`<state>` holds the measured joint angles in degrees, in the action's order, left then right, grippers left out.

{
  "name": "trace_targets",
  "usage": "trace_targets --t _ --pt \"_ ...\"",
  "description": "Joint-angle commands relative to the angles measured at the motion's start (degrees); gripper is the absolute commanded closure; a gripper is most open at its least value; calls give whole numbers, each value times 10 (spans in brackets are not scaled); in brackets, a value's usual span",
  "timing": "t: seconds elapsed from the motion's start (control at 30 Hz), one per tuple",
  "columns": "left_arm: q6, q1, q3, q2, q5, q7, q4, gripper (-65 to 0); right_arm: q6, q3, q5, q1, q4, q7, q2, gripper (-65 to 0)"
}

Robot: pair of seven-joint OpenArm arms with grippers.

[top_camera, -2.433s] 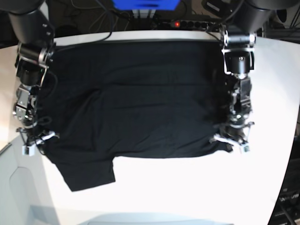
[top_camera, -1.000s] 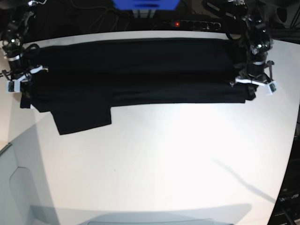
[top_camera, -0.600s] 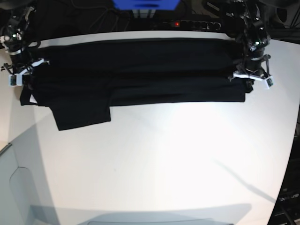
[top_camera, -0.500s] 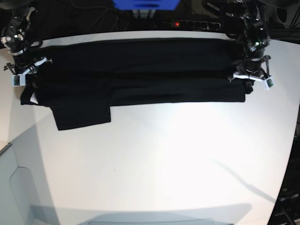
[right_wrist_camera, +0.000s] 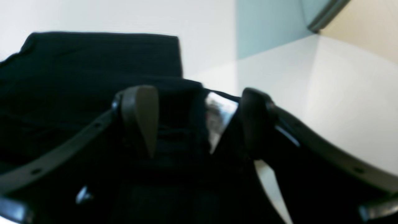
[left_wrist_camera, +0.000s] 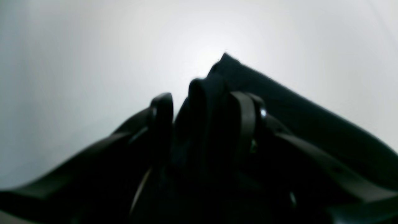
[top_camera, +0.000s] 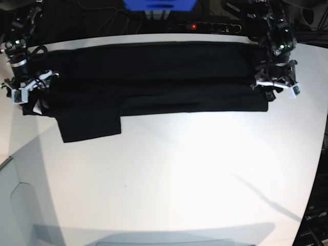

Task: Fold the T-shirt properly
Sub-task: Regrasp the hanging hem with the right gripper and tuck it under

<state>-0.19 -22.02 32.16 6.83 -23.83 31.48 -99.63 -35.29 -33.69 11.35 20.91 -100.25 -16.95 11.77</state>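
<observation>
The black T-shirt [top_camera: 154,77] lies as a long folded band across the back of the white table [top_camera: 179,179], with one sleeve [top_camera: 89,125] sticking out toward the front at the left. My left gripper [top_camera: 275,86] is at the band's right end. In the left wrist view it [left_wrist_camera: 203,105] stands part open around an upright fold of the T-shirt [left_wrist_camera: 311,124]. My right gripper [top_camera: 28,86] is at the band's left end. In the right wrist view it [right_wrist_camera: 197,121] stands open over the T-shirt [right_wrist_camera: 77,62], with a small white tag [right_wrist_camera: 217,115] between the fingers.
A power strip [top_camera: 205,25] with cables and a blue object [top_camera: 159,5] sit behind the table's back edge. The table's right edge runs near my left arm. A pale grey surface [top_camera: 15,205] lies beside the table at the front left.
The front half of the shirt was carried back and folded over into a narrow band. Over the last half second my right gripper rose and opened; a white tag shows near it.
</observation>
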Motion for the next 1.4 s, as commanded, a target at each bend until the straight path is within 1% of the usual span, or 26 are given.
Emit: trace_targets --t 0.0,0.13,0.23,0.37,0.43,0.5,0.53,0.57,0.63,0.7,0.83,0.93,1.07,1.13,1.27,1.37 --pt "1 4 4 6 -2 -14 -17 -282 0 -5 8 -9 -9 16 6 -427" --pt "4 10 4 7 -2 -14 -20 -282 0 -4 8 -26 -8 -16 4 -427" --pt "4 31 4 8 3 -9 -12 -281 0 -4 8 -43 -6 -41 4 -427" --pt "4 39 0 8 3 -9 4 -272 0 -3 8 -72 23 -52 7 -427" --pt "3 40 -1 8 3 -9 9 -212 0 2 8 -89 49 -52 8 -427" --pt "3 46 -2 8 3 -9 9 -106 0 12 8 -102 75 -52 20 -427" --pt "3 47 0 8 3 -9 9 -39 0 20 8 -107 85 -52 25 -427" --pt "3 47 1 8 3 -8 9 0 0 31 8 -108 90 -52 30 -427" --pt "2 46 3 9 3 -8 9 -13 0 53 8 -113 94 -52 36 -427" --pt "2 46 3 9 3 -8 5 0 0 71 8 -127 95 -52 38 -427" --pt "2 45 3 9 3 -8 2 -1 0 102 8 -158 103 -53 38 -427" --pt "1 45 3 8 3 -8 1 -1 0 122 7 -191 143 -57 38 -427" --pt "1 45 3 8 3 -8 1 -1 2 121 6 -245 216 -107 42 -427" --pt "2 45 3 9 3 -8 1 -1 3 124 6 -253 244 -125 55 -427" --pt "2 45 3 9 3 -8 1 -1 4 124 6 -254 281 -126 59 -427" --pt "3 47 3 9 3 -8 1 -1 4 124 -34 -254 291 -126 56 -427"
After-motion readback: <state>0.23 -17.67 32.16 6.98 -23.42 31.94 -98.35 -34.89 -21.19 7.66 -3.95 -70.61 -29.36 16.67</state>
